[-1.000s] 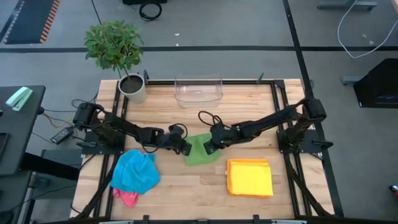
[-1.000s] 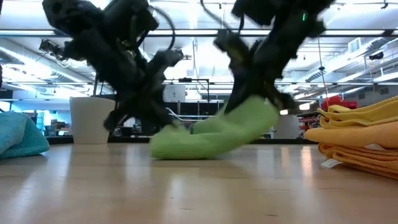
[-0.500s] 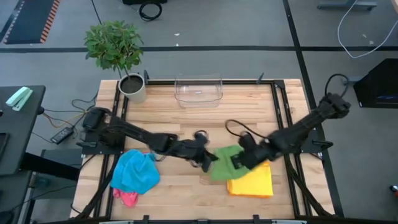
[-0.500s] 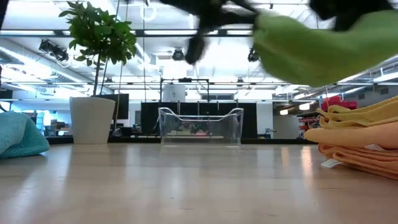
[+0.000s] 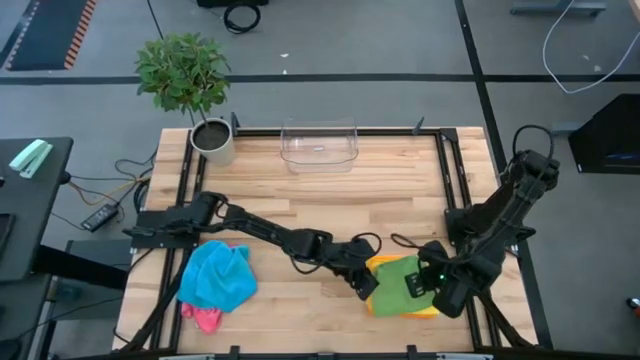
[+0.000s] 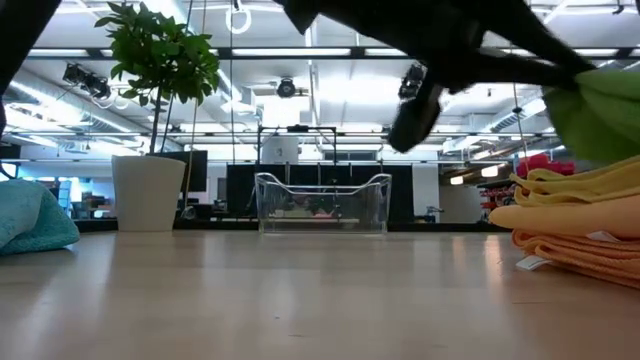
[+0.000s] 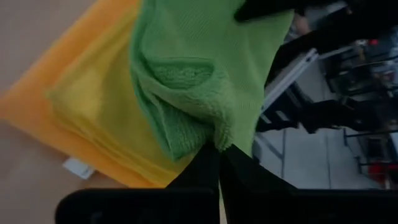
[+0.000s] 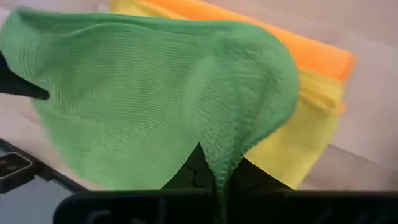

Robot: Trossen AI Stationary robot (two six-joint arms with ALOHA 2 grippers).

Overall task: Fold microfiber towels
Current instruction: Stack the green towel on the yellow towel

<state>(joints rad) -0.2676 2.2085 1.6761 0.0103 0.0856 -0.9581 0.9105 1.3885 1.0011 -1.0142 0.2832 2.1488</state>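
Both arms have carried the folded green towel (image 5: 396,277) from the middle of the surface (image 5: 330,195) across to the right, and now you hold it over the yellow and orange stack (image 5: 432,302) near the front right corner. Your left tool (image 7: 217,149) is pressed together on one edge of the green cloth, and your right tool (image 8: 219,171) pinches the opposite edge in the same way, so the towel hangs between them like a small hammock.

It is a light, soft cloth with a rough pile; I think it will not slip from the fingers, but it sags and can open its fold when you let go. Better to keep hold of the doubled edges, near the corners, and lower both sides together. The blue towel (image 5: 216,277) and the pink one (image 5: 205,318) lie crumpled at the front left, not yet folded.

A small white tag (image 7: 78,168) shows on the stack; no writing on it can be read.
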